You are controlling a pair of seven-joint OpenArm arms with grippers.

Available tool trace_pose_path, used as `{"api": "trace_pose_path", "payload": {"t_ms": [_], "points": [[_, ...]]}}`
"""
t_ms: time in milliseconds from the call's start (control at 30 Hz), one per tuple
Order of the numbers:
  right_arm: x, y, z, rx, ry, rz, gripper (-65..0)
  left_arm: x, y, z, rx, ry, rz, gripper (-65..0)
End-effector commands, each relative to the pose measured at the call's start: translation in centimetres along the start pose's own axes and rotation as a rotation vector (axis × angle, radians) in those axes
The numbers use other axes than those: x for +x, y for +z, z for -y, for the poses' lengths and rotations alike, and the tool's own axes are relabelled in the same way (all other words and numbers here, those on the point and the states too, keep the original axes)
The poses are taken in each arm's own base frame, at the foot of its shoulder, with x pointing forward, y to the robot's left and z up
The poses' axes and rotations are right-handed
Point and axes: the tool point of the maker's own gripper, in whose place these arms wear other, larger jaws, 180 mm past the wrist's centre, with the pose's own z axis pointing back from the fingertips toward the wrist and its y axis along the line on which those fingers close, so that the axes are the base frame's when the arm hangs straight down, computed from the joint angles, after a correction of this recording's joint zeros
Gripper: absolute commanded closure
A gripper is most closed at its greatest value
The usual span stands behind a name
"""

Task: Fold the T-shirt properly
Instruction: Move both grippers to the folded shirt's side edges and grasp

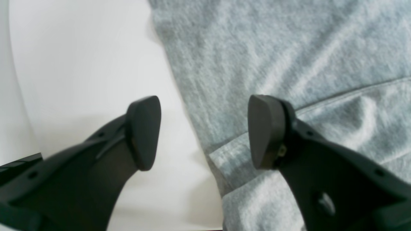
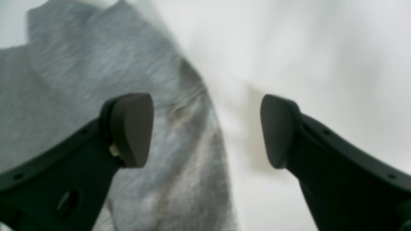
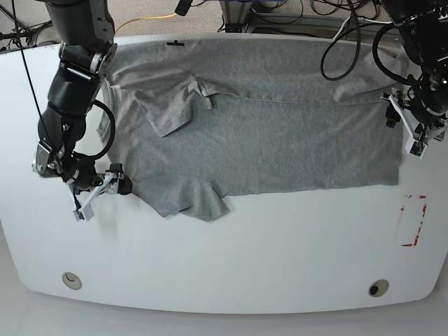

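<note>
While between folds: my right pincer (image 2: pixel 205 131) and left pincer (image 1: pixel 204 131) gape wide, empty.
Next: grip T-shirt (image 3: pixel 280 126) edges on table (image 3: pixel 231 266).

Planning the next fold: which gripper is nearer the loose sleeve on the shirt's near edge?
Right. The right gripper sits just beside the sleeve end of the T-shirt; the left gripper is at the far hem end.

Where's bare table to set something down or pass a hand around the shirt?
Widest free patch: the near strip of the table, between the T-shirt hem and the front edge, bordered by the red marking on one side. A narrower strip lies beside the right gripper. Crowded: the far half under the shirt, and its end by the left gripper.
</note>
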Motion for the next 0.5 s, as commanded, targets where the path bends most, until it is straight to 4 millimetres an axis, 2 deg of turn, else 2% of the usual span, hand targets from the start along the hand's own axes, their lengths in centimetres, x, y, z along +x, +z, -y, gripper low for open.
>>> {"api": "trace_pose_path", "payload": {"t_ms": [0, 100, 233, 300, 467], "points": [[2.6, -0.5, 0.2, 0.011, 0.013, 0.06, -49.3, 0.9, 0.5, -0.8, 0.021, -0.011, 0.033, -38.9], [2.5, -1.6, 0.5, 0.021, -0.016, 0.076, -49.3, 0.8, 0.3, -0.8, 0.017, -0.005, 0.028, -38.9], [1.8, -2.5, 0.0, 0.043, -0.036, 0.05, -49.0, 0.5, 0.2, -0.8, 0.014, 0.003, 0.023, -38.9], [1.1, -3.5, -1.4, 0.07, -0.039, 0.038, -49.0, 0.5, -0.3, -0.9, 0.008, 0.017, 0.02, -38.9], [0.4, -4.9, -4.0, 0.118, -0.047, 0.024, -48.8, 2.1, -1.4, -2.2, 0.005, 0.068, 0.052, -38.9]]}}
